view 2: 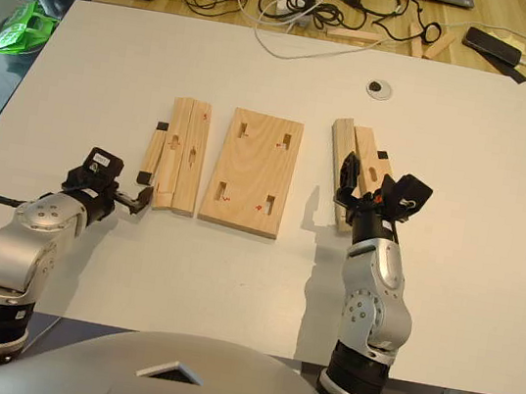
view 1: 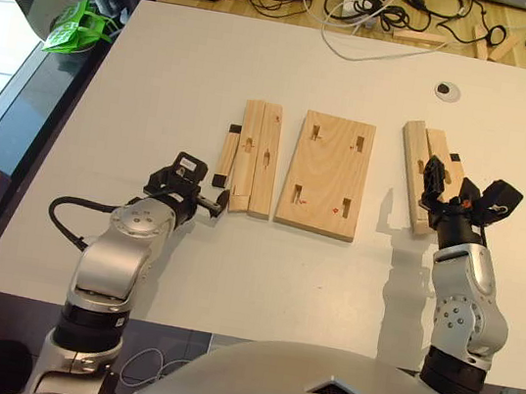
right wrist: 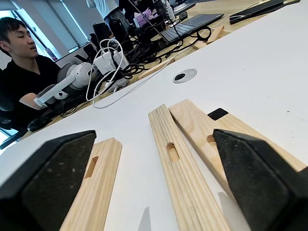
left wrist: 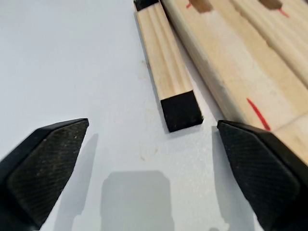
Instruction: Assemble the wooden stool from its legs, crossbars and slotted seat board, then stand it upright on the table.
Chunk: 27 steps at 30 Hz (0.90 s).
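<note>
From the head views, the slotted seat board (view 1: 325,175) lies flat in the middle of the bench (view 1: 163,73), with the left leg pair (view 1: 257,157) and a thin crossbar (view 1: 226,157) just beside it on one side and the right leg pair (view 1: 412,170) a little apart on the other. All look like light, stiff softwood that may skid on the smooth top, so each is probably best pinched across its narrow width near the middle. Bare surface lies all around, with a white cable looping over the far edge onto the top. The left tool (view 1: 218,200) sits low at the crossbar's near end, and the right tool (view 2: 380,187) hangs over the right leg pair. In the left wrist view the pads (left wrist: 43,163) stand wide and empty, the crossbar's black end ahead of them and touching neither. In the right wrist view the jaws are likewise spread and empty, with slotted wood below
</note>
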Available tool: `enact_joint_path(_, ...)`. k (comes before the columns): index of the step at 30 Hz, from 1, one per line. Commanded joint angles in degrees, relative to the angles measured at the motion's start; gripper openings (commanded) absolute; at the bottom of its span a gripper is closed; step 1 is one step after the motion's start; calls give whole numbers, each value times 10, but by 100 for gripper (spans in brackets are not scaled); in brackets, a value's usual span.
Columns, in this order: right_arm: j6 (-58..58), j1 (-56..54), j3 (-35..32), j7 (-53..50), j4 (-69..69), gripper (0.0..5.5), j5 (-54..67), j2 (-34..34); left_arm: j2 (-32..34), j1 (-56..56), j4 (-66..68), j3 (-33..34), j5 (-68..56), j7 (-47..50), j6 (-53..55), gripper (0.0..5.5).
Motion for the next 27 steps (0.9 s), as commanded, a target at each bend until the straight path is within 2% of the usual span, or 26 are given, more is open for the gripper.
enact_joint_path(1, 11, -14, -8, 3, 7, 453, 12, -5, -39, -9, 11, 23, -1, 21, -48, 496)
enact_joint_path(9, 13, -25, -18, 0, 13, 453, 21, -11, -71, -19, 29, 50, 15, 60, -80, 496)
enact_joint_path(13, 10, -29, -29, 1, 7, 453, 34, -9, -70, -16, 26, 54, 11, 57, -52, 496)
enact_joint_path(21, 20, -37, -18, 7, 2, 453, 18, -37, -110, -31, 27, 81, -17, 59, -96, 496)
enact_joint_path(27, 15, -32, -26, 11, 19, 453, 12, -38, -65, -20, 44, 47, 41, 56, -115, 496)
